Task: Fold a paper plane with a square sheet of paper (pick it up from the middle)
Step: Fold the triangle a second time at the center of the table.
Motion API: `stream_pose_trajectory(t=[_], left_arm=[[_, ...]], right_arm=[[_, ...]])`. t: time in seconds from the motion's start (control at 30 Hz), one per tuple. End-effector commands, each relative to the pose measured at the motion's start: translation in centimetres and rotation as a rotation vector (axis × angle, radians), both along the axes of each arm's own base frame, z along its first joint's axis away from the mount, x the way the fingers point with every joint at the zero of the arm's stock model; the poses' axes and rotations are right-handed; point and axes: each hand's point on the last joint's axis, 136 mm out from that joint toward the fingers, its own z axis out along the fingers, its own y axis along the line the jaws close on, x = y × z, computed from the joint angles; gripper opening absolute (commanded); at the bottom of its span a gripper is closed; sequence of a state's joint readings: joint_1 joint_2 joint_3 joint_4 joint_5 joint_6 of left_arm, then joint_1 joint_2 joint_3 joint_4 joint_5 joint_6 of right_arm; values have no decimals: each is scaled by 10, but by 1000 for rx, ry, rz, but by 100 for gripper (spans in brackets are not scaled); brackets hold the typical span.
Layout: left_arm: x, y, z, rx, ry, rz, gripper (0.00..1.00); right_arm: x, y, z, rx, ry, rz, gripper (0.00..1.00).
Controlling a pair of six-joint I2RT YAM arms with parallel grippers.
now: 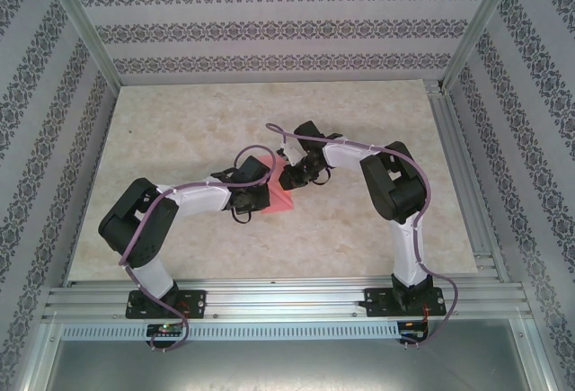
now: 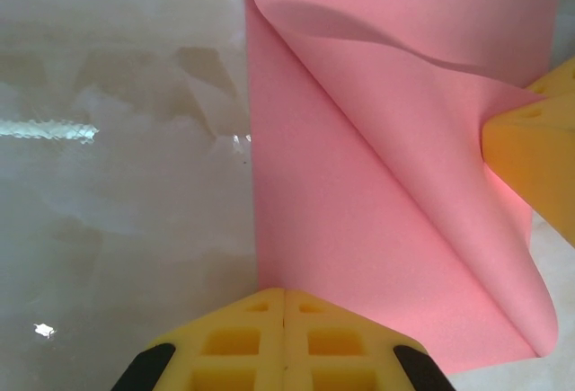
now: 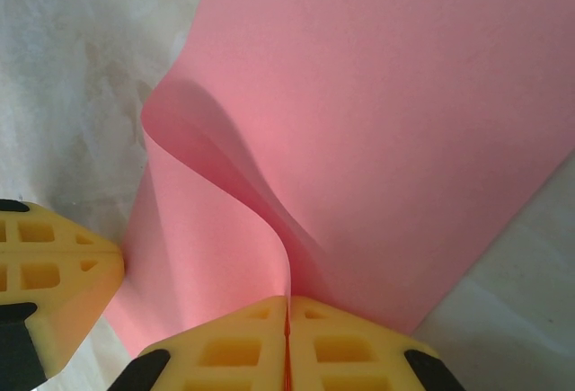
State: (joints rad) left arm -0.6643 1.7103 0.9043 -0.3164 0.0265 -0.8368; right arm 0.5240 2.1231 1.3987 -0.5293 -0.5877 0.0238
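The square sheet of paper (image 1: pixel 280 200) was found near the middle of the desk (image 1: pixel 180 130), between the two arms, whose wrists were brought close together over it. The sheet was seen lying mostly flat on the desk, with one portion lifted and curled over in a soft, open bend. In the left wrist view a diagonal line was noted where this flap rose from the flat part, but no sharp crease could be made out. The right hand (image 3: pixel 287 306) was observed fully closed, with the edge of the raised flap pinched between its yellow fingertips. The left hand (image 2: pixel 285 306) was likewise closed tight, its tips set against the near edge of the sheet. Whether paper was pinched there or merely pressed down could not be told. Progress was judged early: the sheet had been brought under control and a first fold was being formed, not yet flattened. No pointed nose, centre crease or wings were to be seen, so nearly all of the folding was taken to remain.
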Motion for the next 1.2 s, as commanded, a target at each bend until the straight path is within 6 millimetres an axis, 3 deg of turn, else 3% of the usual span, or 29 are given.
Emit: stream_pose_trajectory(t=[0.0,0.7,0.87,1.17], left_arm=[[-3,1,-4,47,8,-25,3],[-3,-1,-6,51,14,-34,3],[-2,-2,-5,54,12,-38,3],[-2,-4,-4,47,13,-38,3]], right_arm=[[12,-3,3,-34,-88,-14,8],[11,-8,6,-52,-98,-14,9],[7,-7,16,-45,-128,-1,9],[0,1,4,-39,-79,24,9]])
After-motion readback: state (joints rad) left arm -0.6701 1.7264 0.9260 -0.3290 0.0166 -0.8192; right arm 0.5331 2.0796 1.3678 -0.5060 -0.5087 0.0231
